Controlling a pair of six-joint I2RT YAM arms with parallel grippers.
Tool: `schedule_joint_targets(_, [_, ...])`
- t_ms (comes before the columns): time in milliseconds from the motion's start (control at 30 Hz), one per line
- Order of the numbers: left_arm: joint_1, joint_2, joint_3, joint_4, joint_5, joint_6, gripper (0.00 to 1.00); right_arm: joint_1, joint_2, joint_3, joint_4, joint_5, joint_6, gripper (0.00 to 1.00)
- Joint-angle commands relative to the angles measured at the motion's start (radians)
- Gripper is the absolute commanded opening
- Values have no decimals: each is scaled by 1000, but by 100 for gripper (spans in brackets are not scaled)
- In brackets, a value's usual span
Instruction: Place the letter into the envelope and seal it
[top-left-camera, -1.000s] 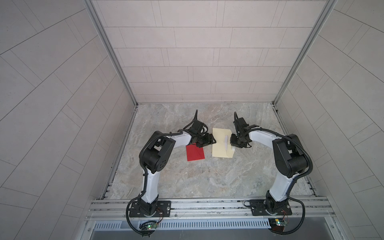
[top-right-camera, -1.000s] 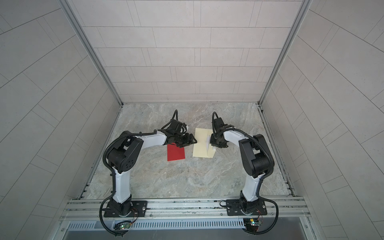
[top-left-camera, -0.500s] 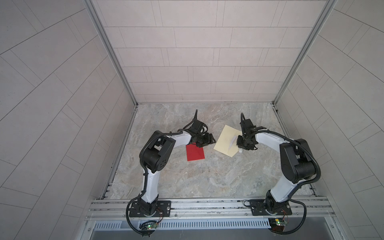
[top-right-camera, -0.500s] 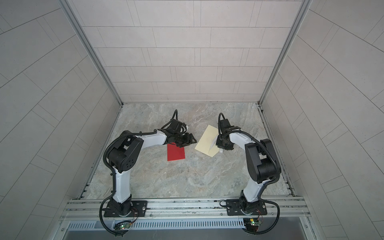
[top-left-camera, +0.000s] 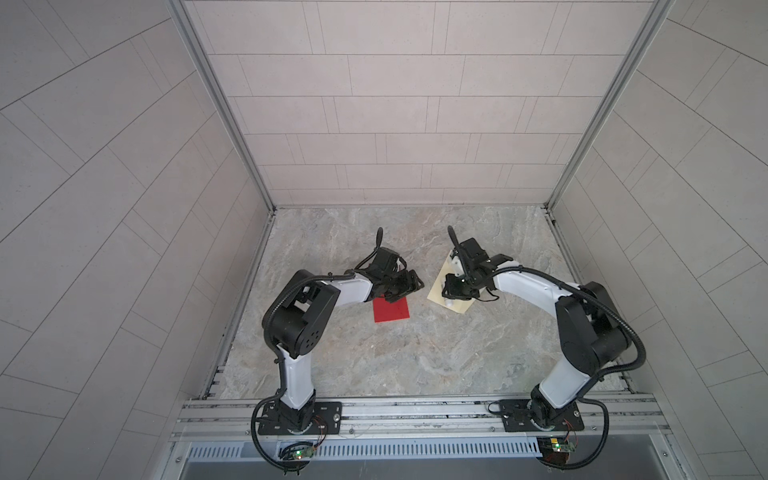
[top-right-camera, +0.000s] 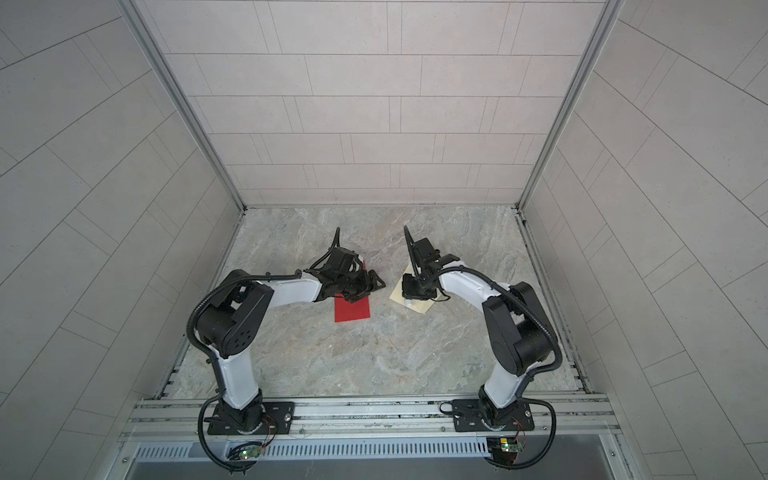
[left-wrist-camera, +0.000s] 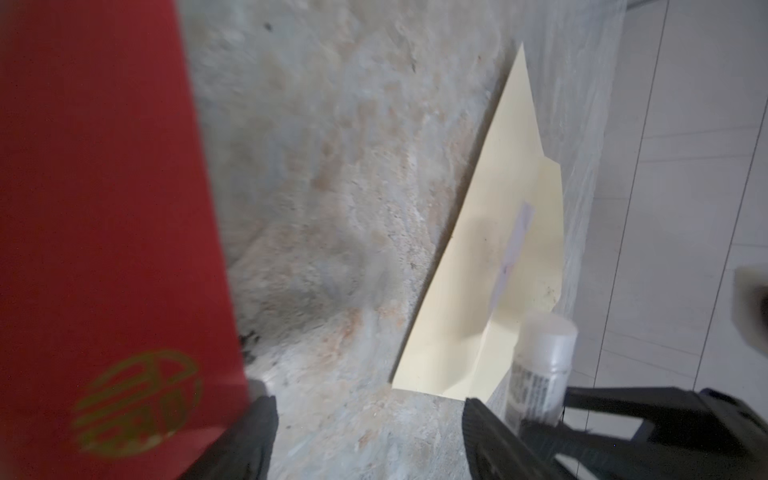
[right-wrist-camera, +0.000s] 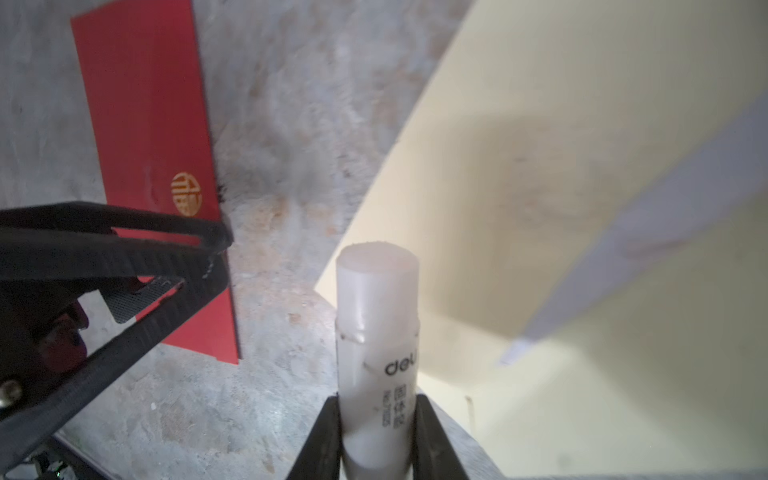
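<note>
Looking down in both top views, you had the red letter (top-left-camera: 390, 311) (top-right-camera: 352, 309) lying flat on the marble worktop (top-left-camera: 374, 353), left of the middle, outside the envelope. Its far end was hidden under your left hand (top-left-camera: 405, 286) (top-right-camera: 368, 289). That hand's jaws stood apart with nothing between them: the left wrist view showed only bare worktop in the gap of the left hand (left-wrist-camera: 370, 436), with the letter (left-wrist-camera: 104, 187) and its gold emblem just beside one finger. You could not tell from these views whether that finger touched the paper. The cream envelope (top-left-camera: 436, 289) (left-wrist-camera: 478, 270) lay askew to the right of the letter, a strip of bare stone between them, its flap open and a pale strip showing on it. Your right hand (top-left-camera: 451, 289) (right-wrist-camera: 377, 405) was clamped on a white glue stick (right-wrist-camera: 376, 311), cap off. The stick's tip pointed down near the envelope's (right-wrist-camera: 582, 166) near corner; whether it touched the paper you could not tell.
</note>
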Motion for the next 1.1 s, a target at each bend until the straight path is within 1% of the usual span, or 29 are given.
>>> schedule_joint_targets(0, [23,-68,0,-117,-183,-17,78,50,94,54,31,-86,1,16])
schedule_joint_targets(67, [28,-74,10,-169,-222,9,78,69,141,78,38,-108,14,20])
schedule_joint_targets(100, [31,-69,17,-178,-220,22,78,75,157,88,39,-114,23,26])
schedule_joint_targets(200, [29,-39,41,-184,-185,52,78,76,158,84,55,-98,48,42])
schedule_joint_targets(300, [18,-7,74,-183,-152,70,78,62,118,74,48,-60,55,50])
schedule_joint_targets(433, [-5,28,128,-182,-116,102,78,8,43,43,35,-41,70,50])
schedule_joint_targets(533, [-17,59,183,-192,-97,122,78,-62,-19,-1,24,-8,101,49])
schedule_joint_targets(633, [-29,93,245,-194,-87,142,78,-136,-53,-20,-28,45,117,49])
schedule_joint_targets(700, [-42,132,299,-204,-74,147,78,-180,-46,-10,-95,83,119,49])
schedule_joint_targets(767, [-56,179,366,-227,-64,181,79,-213,-31,-3,-125,88,121,49])
schedule_joint_targets(833, [-76,234,432,-245,-57,188,78,-236,-8,-1,-127,70,122,49])
schedule_joint_targets(967, [-106,342,549,-265,-51,194,78,-253,50,22,-122,39,126,49])
schedule_joint_targets(1067, [-115,406,596,-267,-50,191,77,-252,88,50,-121,35,128,49])
